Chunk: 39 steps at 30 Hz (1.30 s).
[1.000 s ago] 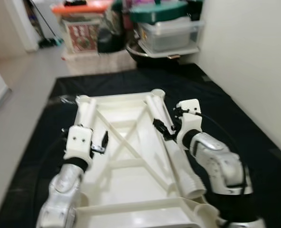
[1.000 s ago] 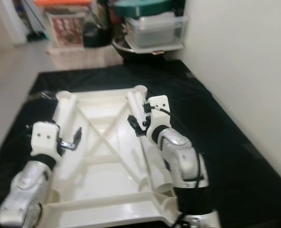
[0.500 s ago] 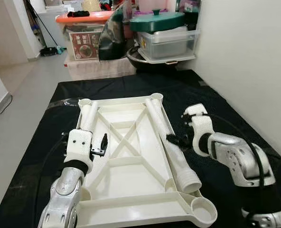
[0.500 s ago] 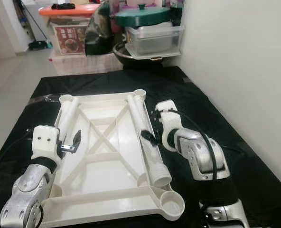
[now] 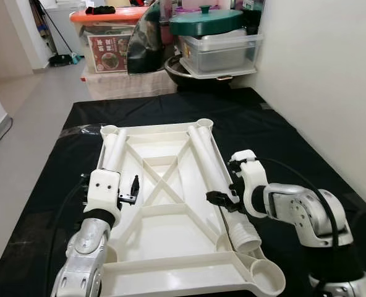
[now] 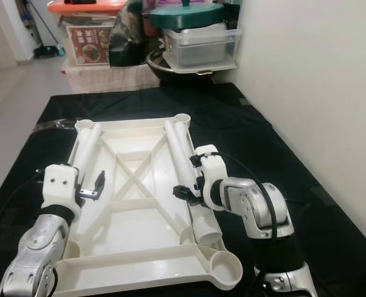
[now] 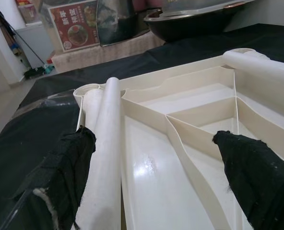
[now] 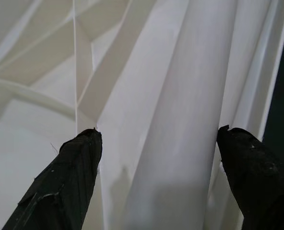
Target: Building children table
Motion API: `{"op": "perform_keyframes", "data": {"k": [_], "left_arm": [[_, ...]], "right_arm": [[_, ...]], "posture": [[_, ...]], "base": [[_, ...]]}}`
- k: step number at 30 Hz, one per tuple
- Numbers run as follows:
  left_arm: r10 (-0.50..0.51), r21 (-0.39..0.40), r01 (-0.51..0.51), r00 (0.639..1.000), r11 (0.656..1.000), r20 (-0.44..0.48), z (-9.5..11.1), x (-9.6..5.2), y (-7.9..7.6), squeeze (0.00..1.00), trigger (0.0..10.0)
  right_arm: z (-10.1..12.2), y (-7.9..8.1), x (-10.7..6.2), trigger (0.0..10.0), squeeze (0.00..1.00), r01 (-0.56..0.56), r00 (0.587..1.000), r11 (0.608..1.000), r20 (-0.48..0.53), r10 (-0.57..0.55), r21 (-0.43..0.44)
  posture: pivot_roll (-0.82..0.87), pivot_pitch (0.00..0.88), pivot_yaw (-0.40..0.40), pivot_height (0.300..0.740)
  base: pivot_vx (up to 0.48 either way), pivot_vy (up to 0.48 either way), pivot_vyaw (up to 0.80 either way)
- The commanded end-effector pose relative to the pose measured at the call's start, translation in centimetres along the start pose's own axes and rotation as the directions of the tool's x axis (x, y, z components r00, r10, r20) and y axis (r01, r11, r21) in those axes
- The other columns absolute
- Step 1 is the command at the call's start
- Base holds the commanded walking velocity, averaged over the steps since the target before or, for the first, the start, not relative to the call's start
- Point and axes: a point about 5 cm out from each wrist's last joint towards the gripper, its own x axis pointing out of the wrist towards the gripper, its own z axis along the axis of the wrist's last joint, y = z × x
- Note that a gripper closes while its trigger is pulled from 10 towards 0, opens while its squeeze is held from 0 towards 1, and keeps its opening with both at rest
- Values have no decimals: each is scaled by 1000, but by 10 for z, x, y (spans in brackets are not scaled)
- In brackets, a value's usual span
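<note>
Tabletop (image 5: 164, 204) lies underside-up on the black mat (image 5: 282, 142) so sockets face me; my right gripper (image 5: 223, 199), jaws open, straddles the loose right leg (image 5: 217, 176), while my left gripper (image 5: 133, 187) hovers open by the left leg (image 5: 112, 151).

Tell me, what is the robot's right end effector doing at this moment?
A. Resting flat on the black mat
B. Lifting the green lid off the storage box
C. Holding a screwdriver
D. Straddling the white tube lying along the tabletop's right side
D: the right end effector has its open fingers on either side of the white tube lying in the upturned white tabletop.
</note>
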Motion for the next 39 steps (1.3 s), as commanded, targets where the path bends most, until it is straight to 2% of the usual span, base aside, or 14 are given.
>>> {"op": "perform_keyframes", "data": {"k": [1,6,10,11,13,14,25,31,32,33,34,35,37,39], "left_arm": [[1,7,-1,1000,1000,-6,-2,1,-3,0,10000],[2,10,-2,1000,1000,-8,-3,1,-3,0,10000],[10,21,-10,1000,1000,-20,-5,1,-3,0,10000],[12,24,-12,1000,1000,-22,-6,1,-3,0,10000],[14,26,-13,1000,1000,-23,-6,1,-2,0,10000],[15,28,-14,1000,1000,-25,-6,1,-2,0,10000],[24,51,-22,999,998,-35,-8,1,0,0,10000],[21,58,-19,999,998,-36,-8,4,1,0,10000],[20,57,-18,999,998,-35,-8,4,1,0,10000],[20,57,-18,999,998,-35,-8,4,1,0,10000],[19,52,-17,999,998,-34,-7,5,2,0,10000],[19,52,-17,999,998,-34,-7,5,2,0,10000],[8,4,-8,1000,1000,-15,-3,6,2,0,10000],[-12,-46,13,1000,999,13,3,8,1,0,10000]], "right_arm": [[-17,0,8,10000,0,5,996,999,-91,-1,34],[-22,-1,10,10000,0,10,993,999,-114,-5,43],[-42,-11,15,10000,0,43,982,998,-187,-34,48],[-46,-14,16,6980,0,48,980,998,-196,-38,50],[-47,-15,17,6980,0,50,979,997,-199,-39,51],[-48,-16,17,0,0,51,981,997,-191,-41,50],[-46,-18,19,0,0,73,985,997,-155,-73,-4],[-30,-19,16,0,0,99,992,993,-67,-103,-58],[-21,-18,14,0,0,98,995,994,-15,-99,-53],[-21,-18,14,0,0,98,995,994,-15,-99,-53],[-8,-17,11,0,0,95,994,994,55,-92,-49],[-8,-17,11,0,0,95,994,994,55,-92,-49],[29,-11,1,0,0,58,968,998,243,-56,-4],[52,-7,-7,0,0,4,931,997,365,-31,73]], "posture": [[-14,0,-46,740],[-14,0,-47,740],[-11,0,-55,740],[-11,0,-55,740],[-11,0,-55,740],[-9,0,-56,740],[-5,0,-52,740],[-12,0,-35,740],[-12,0,-31,740],[-12,0,-31,740],[-11,0,-28,740],[-11,0,-28,740],[-8,0,-23,740],[-8,0,-22,740]], "base": [[0,0,0],[0,0,0],[0,0,0],[0,0,0],[0,0,0],[0,0,0],[0,0,0],[0,0,0],[0,0,0],[0,0,0],[0,0,0],[0,0,0],[0,0,0],[0,0,0]]}}
